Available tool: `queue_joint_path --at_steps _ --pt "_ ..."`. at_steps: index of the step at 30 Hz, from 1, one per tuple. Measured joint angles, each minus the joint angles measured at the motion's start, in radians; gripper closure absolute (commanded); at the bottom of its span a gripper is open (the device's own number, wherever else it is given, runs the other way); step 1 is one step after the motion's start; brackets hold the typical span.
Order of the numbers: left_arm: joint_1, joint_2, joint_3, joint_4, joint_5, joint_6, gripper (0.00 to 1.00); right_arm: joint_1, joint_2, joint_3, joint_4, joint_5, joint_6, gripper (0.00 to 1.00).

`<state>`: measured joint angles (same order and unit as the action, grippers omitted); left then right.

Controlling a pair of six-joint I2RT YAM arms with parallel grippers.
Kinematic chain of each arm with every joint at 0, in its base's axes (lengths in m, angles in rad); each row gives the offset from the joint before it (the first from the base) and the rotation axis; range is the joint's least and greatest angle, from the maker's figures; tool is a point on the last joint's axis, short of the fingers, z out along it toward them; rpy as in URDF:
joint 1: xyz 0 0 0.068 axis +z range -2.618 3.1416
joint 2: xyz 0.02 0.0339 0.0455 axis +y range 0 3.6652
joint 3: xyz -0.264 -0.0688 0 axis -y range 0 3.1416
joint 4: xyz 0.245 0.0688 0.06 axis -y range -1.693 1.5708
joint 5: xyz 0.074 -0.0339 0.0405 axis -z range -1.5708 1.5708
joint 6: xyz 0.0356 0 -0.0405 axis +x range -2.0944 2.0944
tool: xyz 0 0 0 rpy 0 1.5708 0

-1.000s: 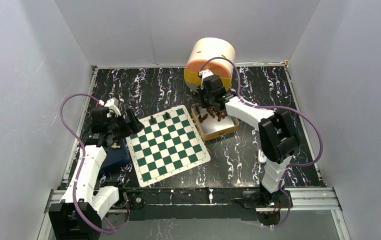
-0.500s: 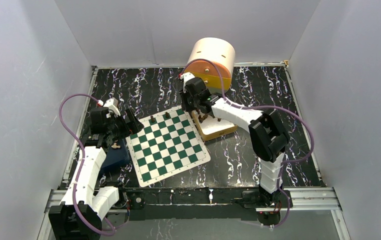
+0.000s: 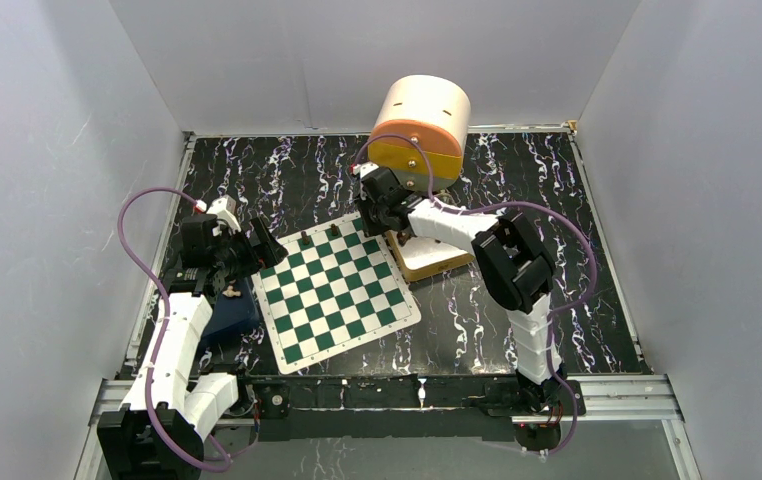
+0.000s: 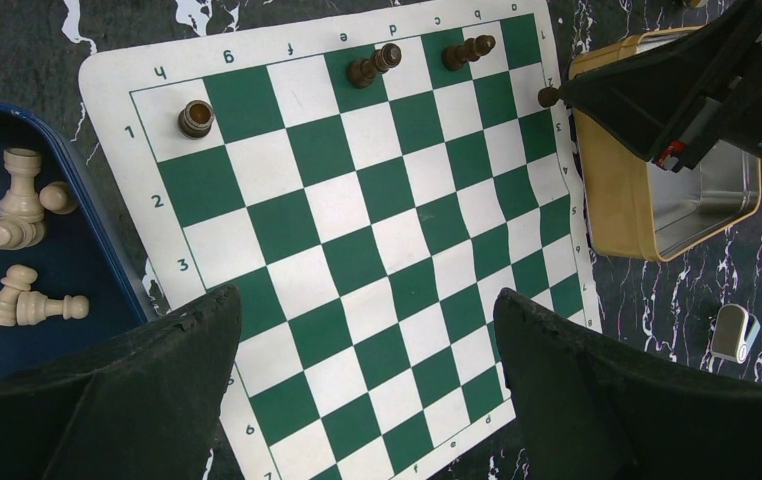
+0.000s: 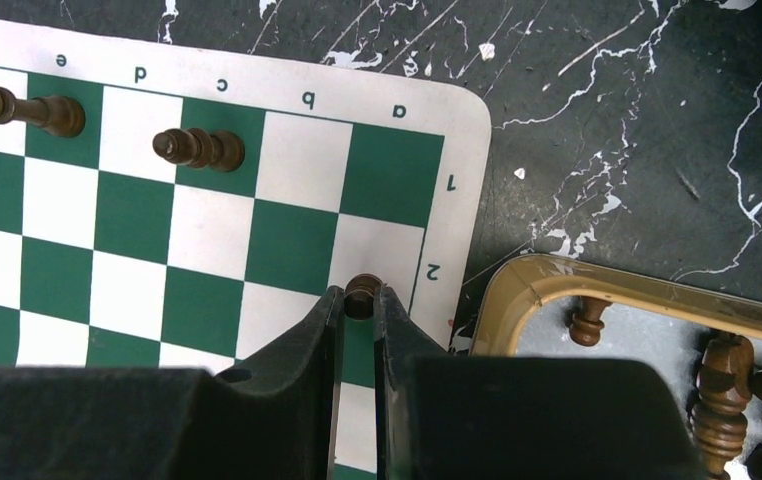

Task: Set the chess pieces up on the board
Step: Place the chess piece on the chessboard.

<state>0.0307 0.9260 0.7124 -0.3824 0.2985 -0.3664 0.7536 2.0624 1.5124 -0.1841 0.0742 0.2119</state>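
**Three chessmen posted, a fourth in the claw**

Three dark chessmen (image 4: 374, 65) stand on the first rank of the board (image 3: 337, 290), on h1, e1 and c1 by the printed letters. My right gripper (image 5: 358, 305) is clenched on a small dark piece (image 5: 362, 290), pinched between its fingertips over the a-file beside the "2" mark. That is the board's edge nearest the tan tray (image 4: 612, 190) — whether the piece touches the mat I cannot tell. More dark pieces (image 5: 727, 385) lie in that tray. My left gripper (image 4: 362, 320) hangs at the board's left edge, jaws spread wide and holding nothing, just beside a blue tray (image 4: 87, 250) of pale pieces (image 4: 17, 200).
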Motion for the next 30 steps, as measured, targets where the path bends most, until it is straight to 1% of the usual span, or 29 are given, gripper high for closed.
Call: queue_joint_path --at_steps 12,14,17,27,30 --pt "0.0 0.0 0.0 0.0 -0.001 0.0 0.07 0.005 0.024 0.021 0.003 0.001 0.002 0.83" --pt "0.0 0.0 0.0 0.0 -0.001 0.0 0.07 0.006 0.027 0.021 0.006 0.001 0.001 0.82" --pt "0.0 0.0 0.0 0.0 -0.001 0.0 0.07 0.008 0.032 0.021 0.007 0.002 0.001 0.77" --pt "0.0 0.0 0.0 0.0 -0.002 0.0 0.07 0.015 0.047 0.021 0.022 0.017 -0.006 0.75" --pt "0.0 0.0 0.0 0.0 -0.002 0.0 0.07 0.016 0.047 0.021 0.022 0.024 -0.007 0.71"
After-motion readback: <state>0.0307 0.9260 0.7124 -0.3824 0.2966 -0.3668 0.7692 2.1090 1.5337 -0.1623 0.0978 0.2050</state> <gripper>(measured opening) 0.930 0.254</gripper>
